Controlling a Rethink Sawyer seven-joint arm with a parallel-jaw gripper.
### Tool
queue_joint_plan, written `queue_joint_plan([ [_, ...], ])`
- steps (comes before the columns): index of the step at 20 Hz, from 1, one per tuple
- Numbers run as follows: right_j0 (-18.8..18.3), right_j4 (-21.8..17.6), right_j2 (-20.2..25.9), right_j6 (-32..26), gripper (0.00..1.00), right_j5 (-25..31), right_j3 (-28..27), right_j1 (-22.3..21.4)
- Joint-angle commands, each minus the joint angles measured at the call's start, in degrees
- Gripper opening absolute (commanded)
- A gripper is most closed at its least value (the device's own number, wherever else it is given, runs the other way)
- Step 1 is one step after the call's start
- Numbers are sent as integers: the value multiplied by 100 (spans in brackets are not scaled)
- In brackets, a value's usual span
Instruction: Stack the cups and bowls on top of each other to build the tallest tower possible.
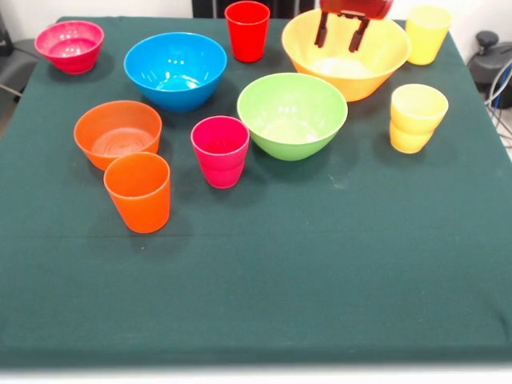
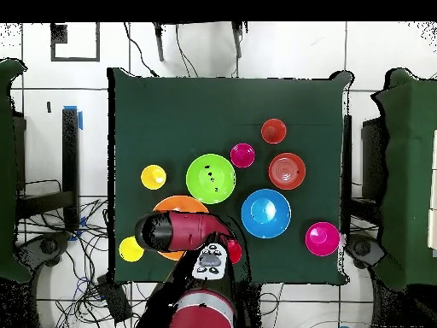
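All cups and bowls stand apart and upright on the green cloth. The very large yellow bowl [image 1: 346,60] [image 2: 181,203] is at the far right. My gripper [image 1: 338,42] hangs open and empty over its middle. The green bowl [image 1: 291,114] [image 2: 210,178] is in the middle and the blue bowl [image 1: 174,70] [image 2: 265,213] is to its left. The orange bowl [image 1: 118,132] and magenta bowl [image 1: 68,46] are at the left. The red cup [image 1: 247,30], magenta cup [image 1: 220,150], orange cup [image 1: 138,190] and yellow cups [image 1: 427,34] [image 1: 416,118] stand around them. No pile stands.
The red arm [image 2: 175,231] lies over part of the yellow bowl in the overhead view and hides the gripper there. The nearer yellow cup looks like two nested cups. Cables and chairs stand beyond the table's edges.
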Motion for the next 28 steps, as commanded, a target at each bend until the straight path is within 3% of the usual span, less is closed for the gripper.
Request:
queue_joint_plan([
  [1, -88, -120, 445, 665, 100, -502, -182, 30],
  [9, -358, -164, 599, 484, 100, -382, 63, -298],
  [28, -223, -134, 458, 636, 100, -284, -116, -175],
])
